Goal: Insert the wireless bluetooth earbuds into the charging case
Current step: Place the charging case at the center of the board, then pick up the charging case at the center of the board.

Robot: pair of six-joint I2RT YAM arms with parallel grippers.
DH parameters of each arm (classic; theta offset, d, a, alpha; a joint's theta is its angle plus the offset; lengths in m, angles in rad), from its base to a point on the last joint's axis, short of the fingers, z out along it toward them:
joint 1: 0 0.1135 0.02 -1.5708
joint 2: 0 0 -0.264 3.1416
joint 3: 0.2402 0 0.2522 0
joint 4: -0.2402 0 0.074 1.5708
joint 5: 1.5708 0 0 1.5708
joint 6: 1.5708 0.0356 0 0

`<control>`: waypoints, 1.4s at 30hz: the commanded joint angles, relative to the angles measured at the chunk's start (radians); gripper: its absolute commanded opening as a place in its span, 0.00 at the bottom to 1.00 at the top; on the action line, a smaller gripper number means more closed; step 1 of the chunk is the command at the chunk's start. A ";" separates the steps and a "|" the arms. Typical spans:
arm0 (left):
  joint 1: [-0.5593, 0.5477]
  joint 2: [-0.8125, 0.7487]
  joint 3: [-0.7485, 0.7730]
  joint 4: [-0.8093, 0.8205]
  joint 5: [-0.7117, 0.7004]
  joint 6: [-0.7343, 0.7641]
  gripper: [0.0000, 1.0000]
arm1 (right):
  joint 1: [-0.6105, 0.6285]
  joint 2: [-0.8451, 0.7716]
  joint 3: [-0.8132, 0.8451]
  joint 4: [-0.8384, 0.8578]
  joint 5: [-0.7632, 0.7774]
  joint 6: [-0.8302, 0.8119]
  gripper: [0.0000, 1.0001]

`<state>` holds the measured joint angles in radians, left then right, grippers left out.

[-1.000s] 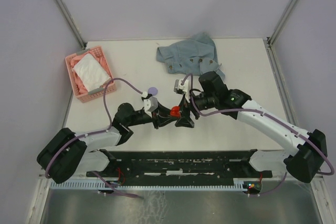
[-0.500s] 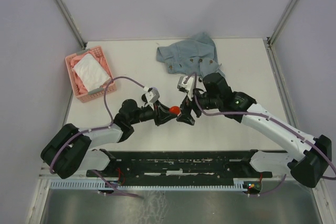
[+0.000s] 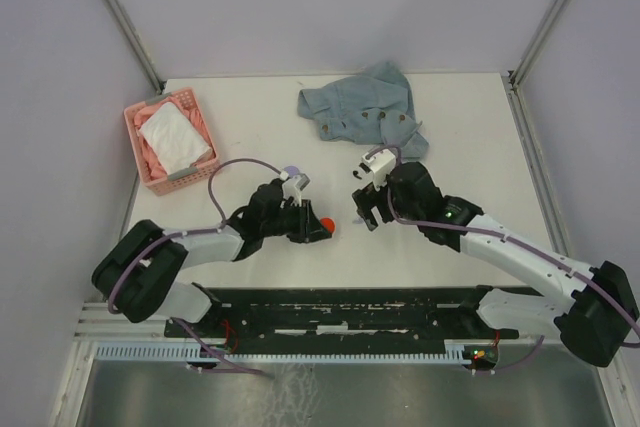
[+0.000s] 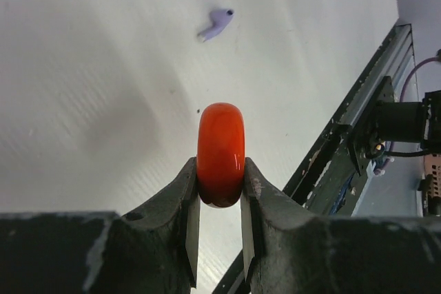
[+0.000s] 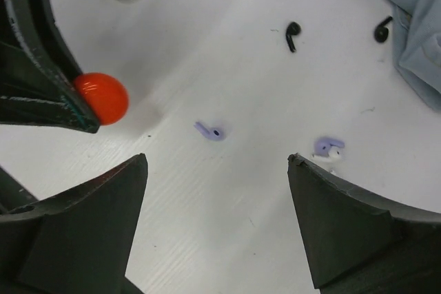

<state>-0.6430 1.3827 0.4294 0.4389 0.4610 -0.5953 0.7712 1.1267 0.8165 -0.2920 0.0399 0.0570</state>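
Basket (image 3: pixel 165 142) of pink plastic lattice sits far left on the table (image 3: pixel 470 117), with a white cloth (image 3: pixel 172 135) in it. Toward the middle, the left gripper (image 4: pixel 220 170) pinches a glossy red case (image 4: pixel 220 142) edge-on between its dark pads. The case is round and smooth like a pebble, and is held just above the matte white surface.

Past it a lilac earbud (image 5: pixel 210 131) lies loose on the table, a small bulb with a short stem. The right gripper (image 5: pixel 217 160) hangs over it with its jaws spread wide and nothing in them. Further right lie a lilac-and-white pair (image 5: pixel 328 148), seemingly touching, then a black earbud (image 5: pixel 292 36). A second black earbud (image 5: pixel 383 29) lies against the edge of a soft, rumpled denim cloth (image 5: pixel 413 5).

The buds look near weightless, hard and slick, so they would likely skid or flip under a glancing touch. The better hold is probably across the stem, close to the bulb, with the fingers coming straight down and closing gently.
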 commanded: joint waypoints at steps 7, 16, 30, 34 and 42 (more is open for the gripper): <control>-0.067 0.159 0.103 -0.130 -0.085 -0.192 0.26 | 0.001 -0.063 -0.100 0.160 0.232 0.095 0.91; -0.067 0.161 0.158 -0.348 -0.226 -0.157 0.45 | 0.001 -0.115 -0.164 0.204 0.239 0.122 0.93; -0.050 0.042 0.313 -0.725 -0.582 0.002 0.60 | 0.001 -0.134 -0.166 0.191 0.234 0.131 0.93; -0.012 0.056 0.412 -0.799 -0.630 0.095 0.61 | 0.001 -0.137 -0.172 0.192 0.255 0.137 0.93; 0.149 0.191 0.617 -0.826 -0.608 0.261 0.62 | 0.002 -0.120 -0.177 0.204 0.276 0.141 0.93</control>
<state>-0.5644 1.4933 0.9367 -0.3576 -0.1402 -0.4709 0.7712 1.0115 0.6342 -0.1314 0.2871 0.1867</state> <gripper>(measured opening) 0.617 0.926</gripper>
